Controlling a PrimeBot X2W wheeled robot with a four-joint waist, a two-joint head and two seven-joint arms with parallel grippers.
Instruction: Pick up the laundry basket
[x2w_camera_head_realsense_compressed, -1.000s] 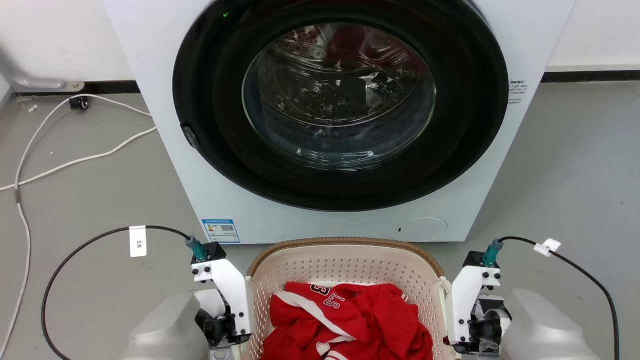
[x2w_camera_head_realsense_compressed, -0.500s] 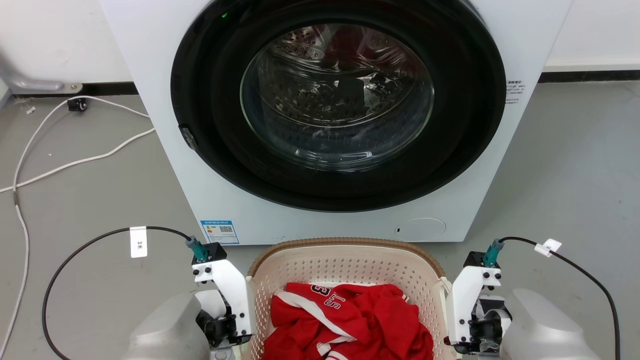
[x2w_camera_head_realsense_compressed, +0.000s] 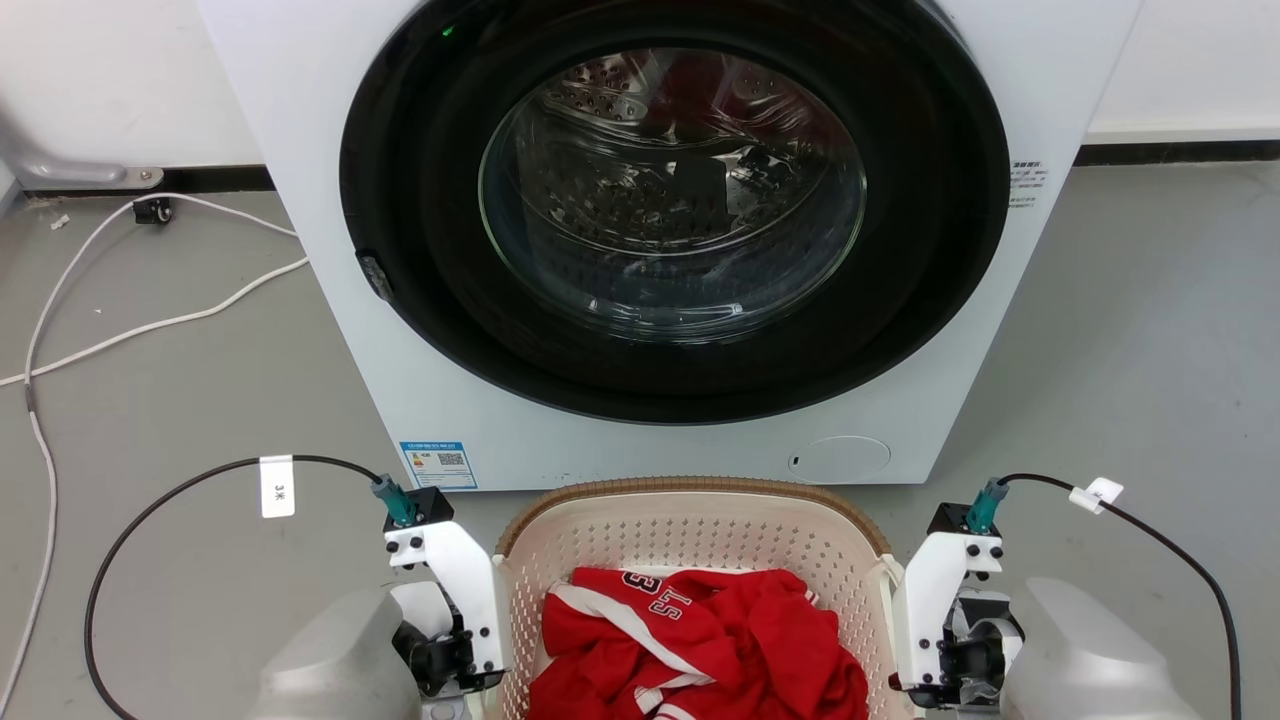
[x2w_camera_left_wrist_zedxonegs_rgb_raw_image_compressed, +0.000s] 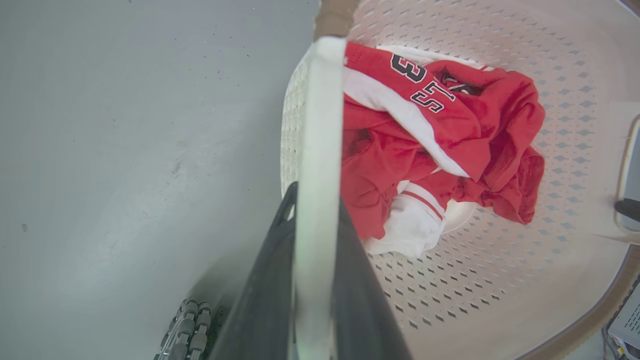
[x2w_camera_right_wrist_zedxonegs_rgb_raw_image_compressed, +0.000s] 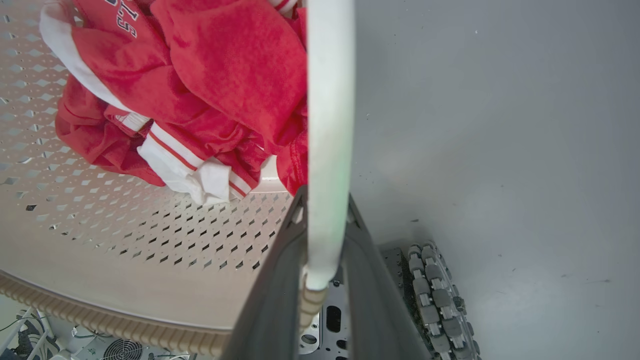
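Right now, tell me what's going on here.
The robot is gripping the laundry basket from both sides. The left gripper is closed on one white handle and the right gripper on the other handle. A red and white jersey lies inside. The basket sits before a closed washing machine. Whether it is off the floor can't be told.

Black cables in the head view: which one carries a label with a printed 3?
The left cable, whose white label shows 3; the right cable carries a smaller tag without readable print.
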